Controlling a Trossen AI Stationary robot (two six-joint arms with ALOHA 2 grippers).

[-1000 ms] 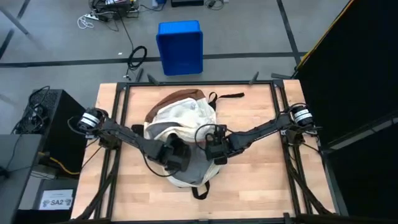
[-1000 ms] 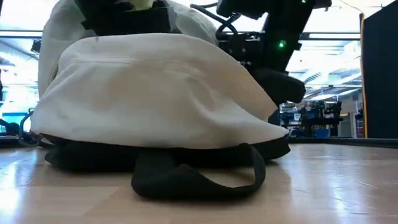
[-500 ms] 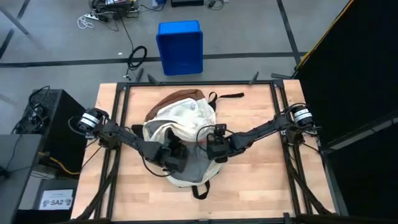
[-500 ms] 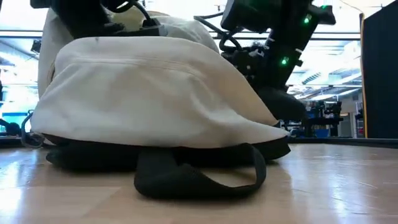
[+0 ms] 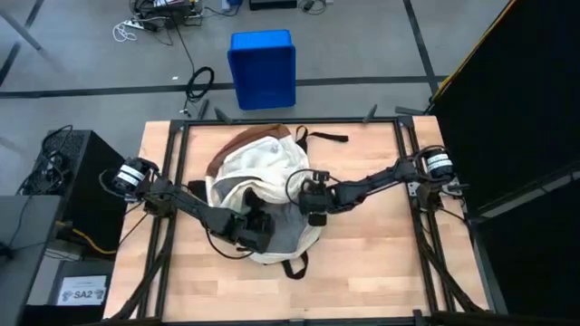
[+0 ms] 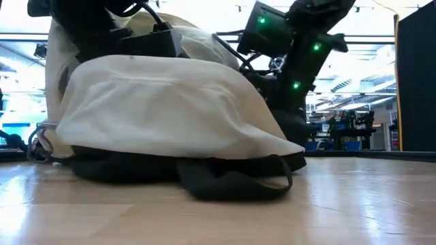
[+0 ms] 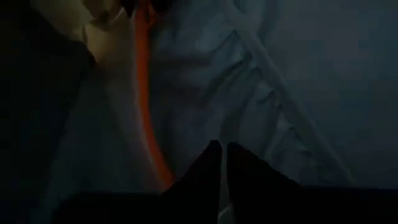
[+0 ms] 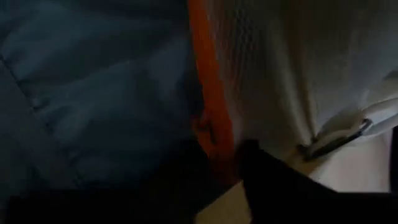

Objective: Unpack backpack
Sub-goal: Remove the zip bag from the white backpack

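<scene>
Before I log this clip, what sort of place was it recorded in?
Probably a robotics lab or workshop. The wooden table stands on a grey floor with taped lines, loose cables and a blue bin behind it, beside a black equipment box; the low view shows a big hall with benches.

Left gripper [image 5: 256, 228] buried in the backpack [image 5: 263, 172] opening from above, fingertips not visible there. Left wrist view dark: two fingers [image 7: 202, 171] close together, tips nearly touching, gap or contact unclear. Orange edge [image 7: 144, 93] runs past them; what it belongs to can't be told. Right gripper [image 5: 311, 204] at backpack's side, jaws hidden under its own body in high view. Right wrist view: orange strip [image 8: 211, 99] between the fingers [image 8: 267, 174], blurred, grip unclear. Low view: backpack hides both grippers' tips; arm tops cut off by the upper edge. Backpack contents not visible.
</scene>
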